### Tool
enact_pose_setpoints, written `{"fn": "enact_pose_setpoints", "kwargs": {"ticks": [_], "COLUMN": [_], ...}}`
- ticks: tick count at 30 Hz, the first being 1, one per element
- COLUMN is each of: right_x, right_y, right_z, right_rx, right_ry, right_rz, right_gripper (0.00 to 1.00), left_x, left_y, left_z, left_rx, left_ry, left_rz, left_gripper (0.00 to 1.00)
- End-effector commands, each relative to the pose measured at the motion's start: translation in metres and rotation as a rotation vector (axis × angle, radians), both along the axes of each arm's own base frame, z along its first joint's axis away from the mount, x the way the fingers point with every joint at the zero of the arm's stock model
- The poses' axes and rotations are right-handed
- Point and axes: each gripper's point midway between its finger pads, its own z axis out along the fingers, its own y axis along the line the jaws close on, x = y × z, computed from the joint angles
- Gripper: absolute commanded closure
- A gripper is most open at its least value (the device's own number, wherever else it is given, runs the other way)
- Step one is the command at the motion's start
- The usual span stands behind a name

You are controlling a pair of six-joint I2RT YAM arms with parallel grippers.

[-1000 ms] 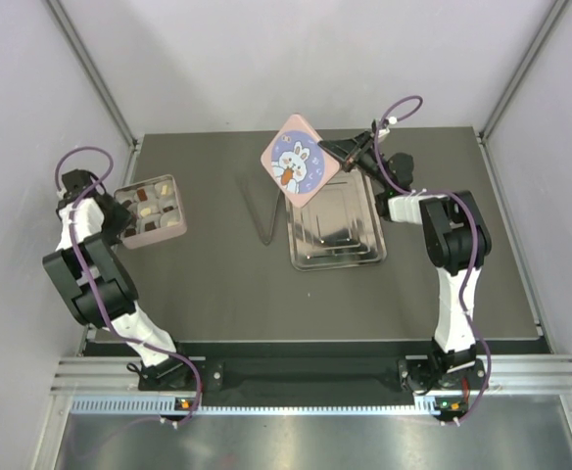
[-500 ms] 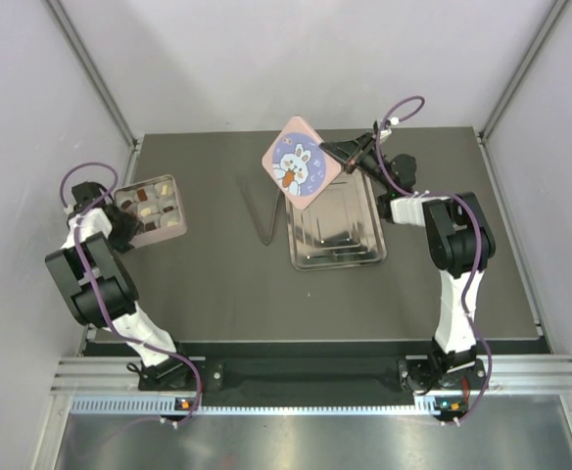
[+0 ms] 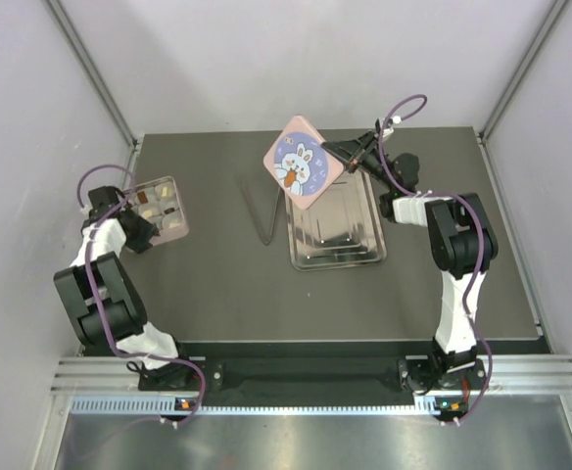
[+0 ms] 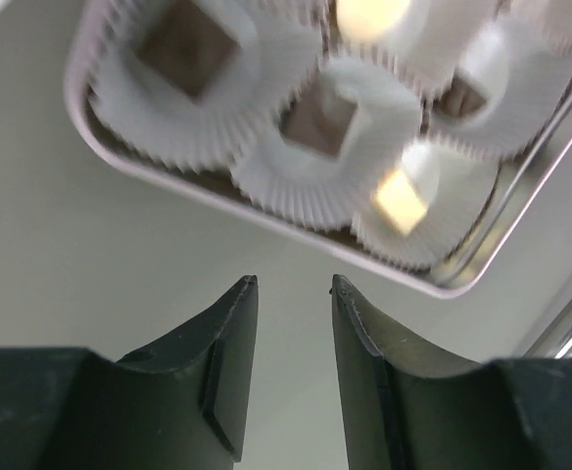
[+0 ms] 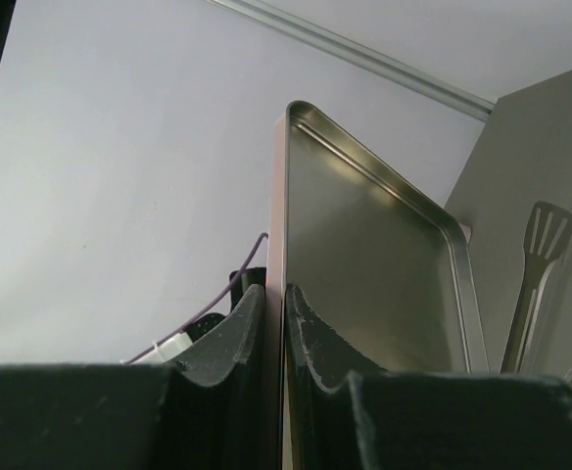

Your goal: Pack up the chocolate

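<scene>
**Top view.** Left arm folded back at the surface's left edge, wrist low. The left pincer points at the near-left corner of the pink tin. The chocolate sits in the tin's compartments in dark brown, mid brown and cream pieces. Right arm reaches to the far side. The right pincer is clamped on a corner of the rabbit lid, held tilted above the far end of the steel tray. The tray is stepped, shiny and rectangular.

Against one second ago: left wrist has swung rightward and closer to the tin. Right arm and lid unchanged.

**Left wrist view.** Pincer fingers are dark and curved, with a narrow gap and nothing between them. It stands just short of the tin's rounded rim, not touching. Behind the rim are white fluted paper cups, each holding a square piece. View is blurred.

**Right wrist view.** Pincer fingers are pressed onto the lid's edge. The lid's bare metal underside faces the camera, with rounded corners and a raised lip. A slotted utensil is at the right.
</scene>
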Motion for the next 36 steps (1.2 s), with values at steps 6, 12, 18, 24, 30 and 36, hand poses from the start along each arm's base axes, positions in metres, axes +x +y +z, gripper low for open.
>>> {"fn": "enact_pose_setpoints", "kwargs": {"ticks": [6,12,18,24,30,36], "right_x": [-0.035,-0.045,-0.048,-0.051,-0.052,-0.049], "right_y": [-0.016,-0.016,-0.015,-0.014,-0.009,-0.009], "right_z": [0.066,0.066,0.07,0.074,0.074,0.07], "right_rx": [0.047,0.018,0.01,-0.016,-0.026,-0.034], "right_ry": [-0.277,-0.274,-0.276,-0.295,-0.3,-0.3], "right_rz": [-0.032,-0.036,-0.038,-0.047,-0.031,-0.035], "right_gripper": [1.0,1.0,1.0,1.0,1.0,1.0], "left_x": [0.002,0.01,0.021,0.035,0.076,0.084], "left_y": [-0.05,-0.087,-0.124,-0.141,-0.116,-0.096], "left_z": [-0.007,-0.007,0.007,0.028,0.078,0.061], "left_rx": [-0.044,-0.064,-0.064,-0.043,0.218,0.318], "left_ry": [-0.038,-0.051,-0.086,-0.141,-0.225,-0.117], "left_rz": [-0.11,-0.179,-0.256,-0.317,-0.484,-0.54], "left_gripper": [0.6,0.61,0.61,0.61,0.55,0.55]}}
